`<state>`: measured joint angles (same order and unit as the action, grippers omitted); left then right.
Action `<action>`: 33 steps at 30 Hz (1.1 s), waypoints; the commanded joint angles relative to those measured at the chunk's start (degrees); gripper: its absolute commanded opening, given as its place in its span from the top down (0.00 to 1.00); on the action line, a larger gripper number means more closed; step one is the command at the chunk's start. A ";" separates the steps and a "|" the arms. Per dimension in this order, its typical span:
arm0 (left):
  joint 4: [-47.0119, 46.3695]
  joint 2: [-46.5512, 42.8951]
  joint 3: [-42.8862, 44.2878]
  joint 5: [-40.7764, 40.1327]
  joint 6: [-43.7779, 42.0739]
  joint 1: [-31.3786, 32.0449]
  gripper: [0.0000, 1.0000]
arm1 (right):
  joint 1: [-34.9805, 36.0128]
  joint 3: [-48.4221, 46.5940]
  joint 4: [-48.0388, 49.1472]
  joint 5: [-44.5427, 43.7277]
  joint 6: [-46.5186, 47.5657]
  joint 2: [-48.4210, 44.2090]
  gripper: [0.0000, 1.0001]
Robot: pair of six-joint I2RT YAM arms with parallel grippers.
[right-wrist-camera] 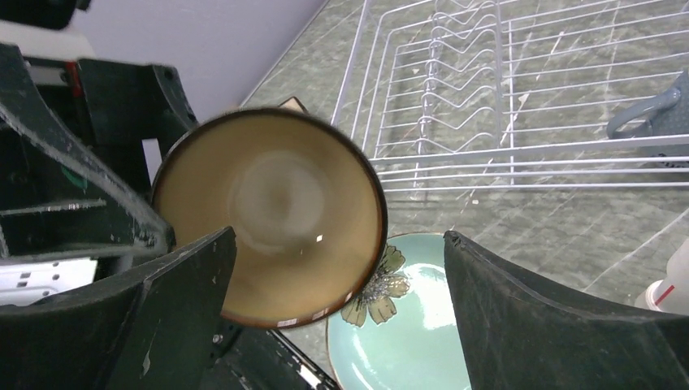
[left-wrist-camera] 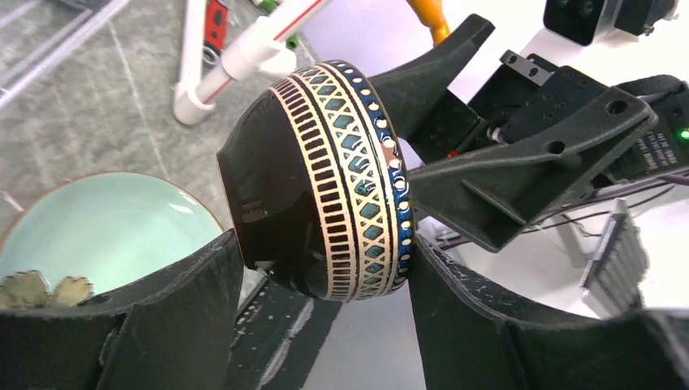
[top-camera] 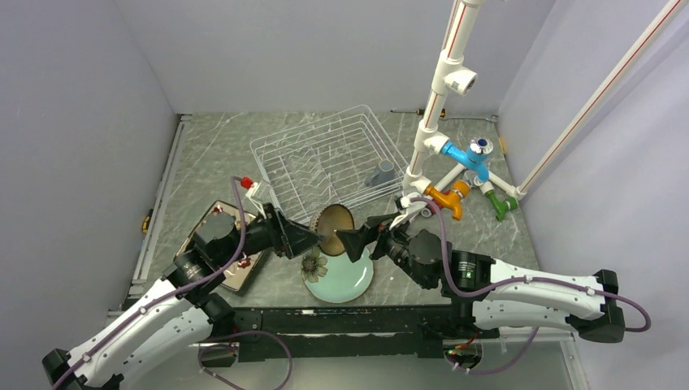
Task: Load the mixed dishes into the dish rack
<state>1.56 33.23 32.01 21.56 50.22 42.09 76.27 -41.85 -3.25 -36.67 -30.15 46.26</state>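
The brown bowl (top-camera: 335, 229), patterned outside and tan inside, is held on its side above the table in front of the dish rack (top-camera: 325, 154). My left gripper (top-camera: 318, 239) is shut on the bowl (left-wrist-camera: 325, 179), one finger at its base and one at its rim. My right gripper (top-camera: 347, 240) is open wide, facing the bowl's inside (right-wrist-camera: 268, 211) without gripping it. The pale green plate (top-camera: 341, 278) with the flower mark lies flat below the bowl. The small grey mug (top-camera: 382, 172) sits in the rack. A square plate (top-camera: 210, 218) lies partly hidden under my left arm.
The white pipe stand (top-camera: 443, 97) with blue, orange and green fittings rises at the right of the rack, close behind my right wrist. Grey walls close in the left, back and right sides. The rack's upright prongs (right-wrist-camera: 455, 73) are bare.
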 commanded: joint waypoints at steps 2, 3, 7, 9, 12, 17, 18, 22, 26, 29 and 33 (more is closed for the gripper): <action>5.85 1.55 8.77 -6.90 -10.04 0.16 1.00 | 0.21 -0.99 0.53 2.79 1.92 -2.45 0.01; 7.35 2.20 9.89 -8.17 -11.80 0.19 1.00 | 0.24 -0.84 0.38 3.29 2.18 -2.75 0.01; 13.28 5.42 15.22 -14.13 -18.81 0.10 1.00 | 0.20 -0.40 -1.01 5.62 2.79 -3.55 0.01; 14.62 7.02 17.11 -17.13 -22.45 0.10 1.00 | 0.19 0.46 -1.10 7.77 3.96 -3.94 0.01; 14.83 10.02 19.46 -21.23 -29.02 0.10 1.00 | 0.22 1.97 -0.91 9.98 5.43 -3.95 0.01; 12.07 16.32 23.70 -25.64 -39.02 0.10 1.00 | 0.20 4.37 -1.57 12.09 5.17 -2.72 0.01; 11.11 17.83 24.67 -26.25 -40.83 0.10 1.00 | 0.20 4.93 -1.64 12.06 4.66 -2.55 0.01; 8.90 25.89 30.19 -28.44 -46.90 0.10 1.00 | 0.19 7.08 -2.32 12.70 2.92 -2.35 0.01; 7.55 34.35 36.08 -30.53 -54.45 -0.04 1.00 | 0.24 9.02 -2.99 12.87 0.99 -3.45 0.01; 6.75 40.37 40.51 -31.38 -57.98 -0.47 1.00 | 0.24 10.18 -3.57 12.76 -0.39 -4.47 0.01; 5.66 48.03 45.97 -32.18 -63.19 -1.00 1.00 | 0.23 11.61 -3.58 13.79 -1.58 -5.44 0.01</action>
<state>15.53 77.06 71.07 -8.03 -4.45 41.65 76.27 -31.16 -7.60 -24.03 -29.63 42.57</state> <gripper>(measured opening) 0.707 0.990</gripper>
